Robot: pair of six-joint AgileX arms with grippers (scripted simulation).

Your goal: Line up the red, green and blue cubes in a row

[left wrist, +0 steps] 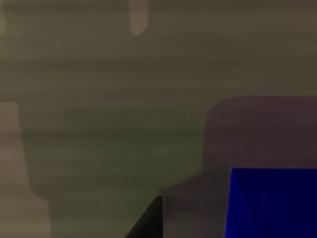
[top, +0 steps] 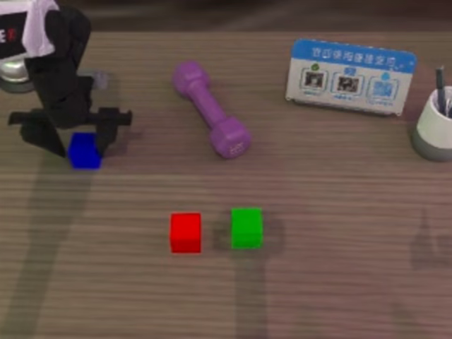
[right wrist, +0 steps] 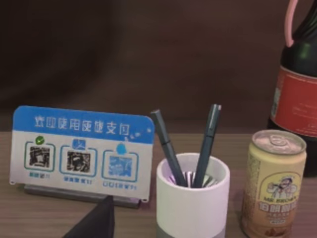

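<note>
Our left gripper is down at the table's left side, its fingers spread wide on either side of the blue cube, and we can't tell whether they touch it. The red cube and green cube sit side by side, apart, near the table's middle, below the purple dumbbell. Our right gripper isn't visible in the top view, so we can't tell its opening; its wrist camera faces a QR sign, pen cup and can.

Top view overhead; left wrist close above blue cube.

matte black left arm, white panel near its top, angular black hand
</note>
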